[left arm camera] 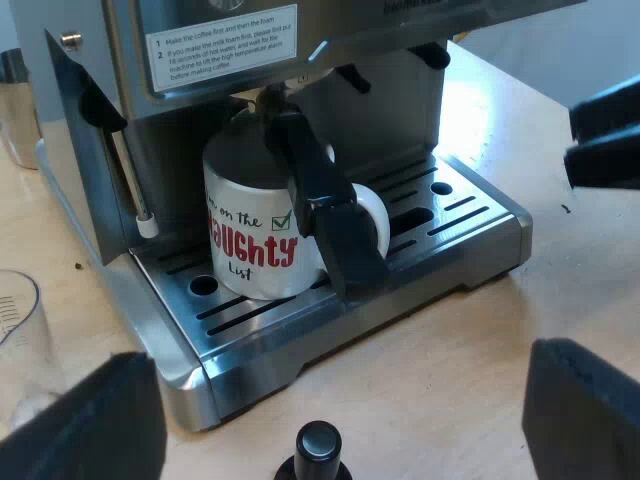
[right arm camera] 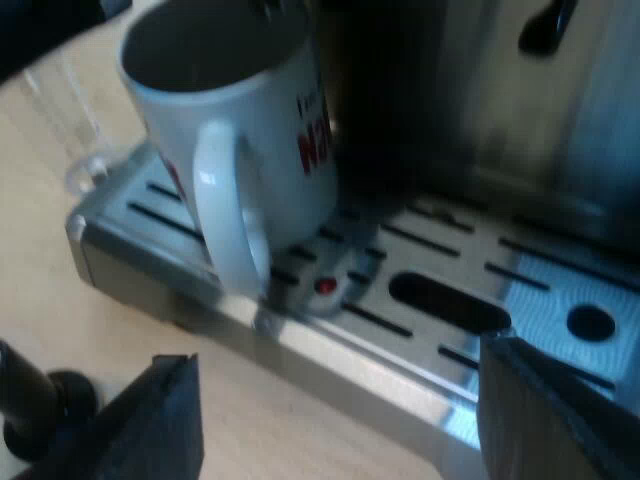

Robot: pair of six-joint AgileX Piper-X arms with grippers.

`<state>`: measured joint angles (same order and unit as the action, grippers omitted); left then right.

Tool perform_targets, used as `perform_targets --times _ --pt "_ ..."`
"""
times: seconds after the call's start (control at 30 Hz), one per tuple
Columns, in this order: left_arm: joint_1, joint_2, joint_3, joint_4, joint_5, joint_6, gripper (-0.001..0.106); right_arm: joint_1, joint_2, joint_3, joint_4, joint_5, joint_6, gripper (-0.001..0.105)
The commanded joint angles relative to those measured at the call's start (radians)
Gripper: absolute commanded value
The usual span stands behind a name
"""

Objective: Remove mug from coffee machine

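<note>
**beanbot_q:** which arm for the mug point(right arm camera: 265, 130)? where's it sit rn?

**piper_fan:** upright on the drip tray point(right arm camera: 560, 290) of the espresso machine point(left arm camera: 395, 115), under the brew head. Right gripper point(right arm camera: 335, 362) imo. Its fingers are spread wide w/ nothing btwn them. It hangs low, just off the tray's edge, and the mug's handle point(right arm camera: 225, 215) is turned pretty much straight at it. Mug's long axis is vertical and so is the handle loop, so a level reach fwd looks like the move.

**beanbot_q:** left no good?

**piper_fan:** left gripper point(left arm camera: 340, 370) is wide open too, but sits farther back, near the tamper point(left arm camera: 318, 445) w/ the black knob. From there the holder's dark handle point(left arm camera: 322, 200) crosses in front of the mug, so it'd prob. bump it. Measuring glass point(left arm camera: 15, 330) stands beside the tray, apart from it.

**beanbot_q:** any text?

**piper_fan:** mug says "...on the NAUGHTY List" in red + black, w/ a ticked box. Sticker point(left arm camera: 222, 45) on the machine reads "1 Make the coffee first and then the foam". Line 2 is abt milk foam & a high temperature alarm; the rest is too small. No brand I can read.
</note>
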<state>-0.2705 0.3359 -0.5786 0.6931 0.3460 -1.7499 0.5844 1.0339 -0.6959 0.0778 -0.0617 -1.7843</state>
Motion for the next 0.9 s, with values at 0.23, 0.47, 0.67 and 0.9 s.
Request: perform_targets --times 0.23,0.47,0.67,0.9 --pt "-0.003 0.001 0.000 -0.019 -0.006 0.004 0.079 0.015 -0.004 0.073 -0.135 0.019 -0.006 0.060" --pt "-0.003 0.001 0.000 -0.019 -0.006 0.004 0.079 0.108 -0.004 0.121 -0.199 0.127 -0.061 0.060" --pt "-0.003 0.001 0.000 -0.019 -0.006 0.004 0.079 0.120 -0.004 0.146 -0.237 0.155 -0.058 0.060" --pt "-0.003 0.001 0.000 -0.019 -0.006 0.004 0.079 0.120 -0.004 0.147 -0.246 0.140 -0.051 0.060"
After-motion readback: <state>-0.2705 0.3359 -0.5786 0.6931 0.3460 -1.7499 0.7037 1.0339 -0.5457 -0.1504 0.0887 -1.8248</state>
